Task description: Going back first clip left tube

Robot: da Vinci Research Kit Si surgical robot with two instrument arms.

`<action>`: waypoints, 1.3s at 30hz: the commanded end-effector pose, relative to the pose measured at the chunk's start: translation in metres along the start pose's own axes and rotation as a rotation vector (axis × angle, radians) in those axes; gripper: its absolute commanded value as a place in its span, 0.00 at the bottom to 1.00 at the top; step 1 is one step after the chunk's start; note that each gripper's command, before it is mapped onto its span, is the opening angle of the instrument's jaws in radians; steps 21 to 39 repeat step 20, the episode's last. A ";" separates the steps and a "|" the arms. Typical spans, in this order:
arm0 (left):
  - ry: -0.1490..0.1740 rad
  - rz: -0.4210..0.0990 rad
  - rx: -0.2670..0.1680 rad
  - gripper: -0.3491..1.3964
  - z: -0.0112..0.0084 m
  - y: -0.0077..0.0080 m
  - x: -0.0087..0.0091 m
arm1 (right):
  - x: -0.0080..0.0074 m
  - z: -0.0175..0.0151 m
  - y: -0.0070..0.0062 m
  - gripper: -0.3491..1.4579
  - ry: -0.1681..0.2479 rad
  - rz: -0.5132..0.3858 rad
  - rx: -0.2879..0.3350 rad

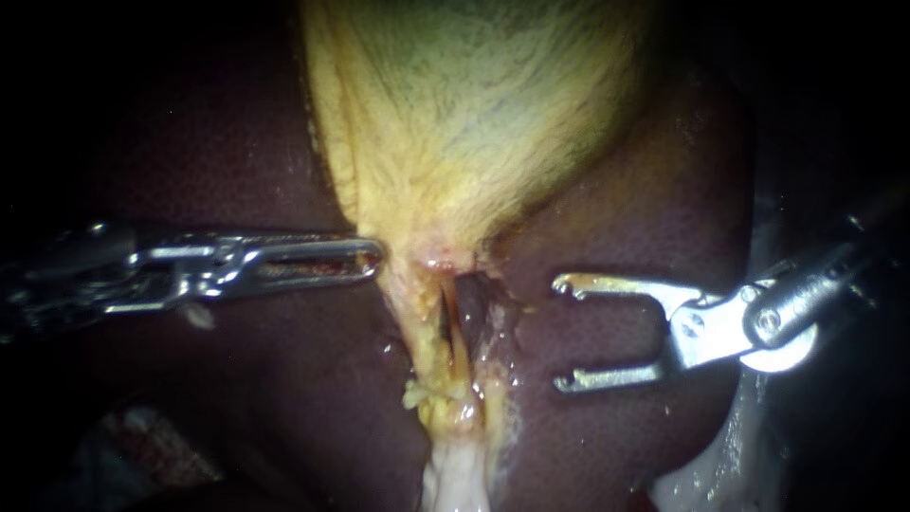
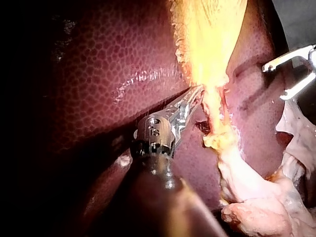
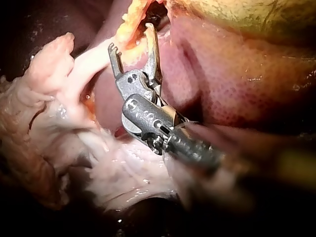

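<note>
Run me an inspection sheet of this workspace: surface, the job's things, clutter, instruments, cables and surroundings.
Surface: liver, dark red and glistening, lying under everything.
Job's things: gallbladder, yellowish, narrowing to thin tubes below it; no clip seen on them.
Clutter: pale fatty tissue below the tubes.
Instruments: left instrument appears shut on the gallbladder's lower edge; right instrument wide open, empty, beside the tubes and apart from them.
Cables: nothing seen.
Surroundings: dark beyond the liver; nothing seen.
</note>
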 end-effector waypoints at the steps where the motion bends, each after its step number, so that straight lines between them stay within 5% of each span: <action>1: 0.004 0.000 0.002 0.03 0.0003 -0.0001 0.0001 | 0.0000 -0.0001 0.0001 0.52 0.001 0.001 0.000; 39: 0.010 0.002 0.000 0.03 0.0009 -0.0005 0.0002 | 0.0001 -0.0002 0.0001 0.52 0.001 -0.004 0.000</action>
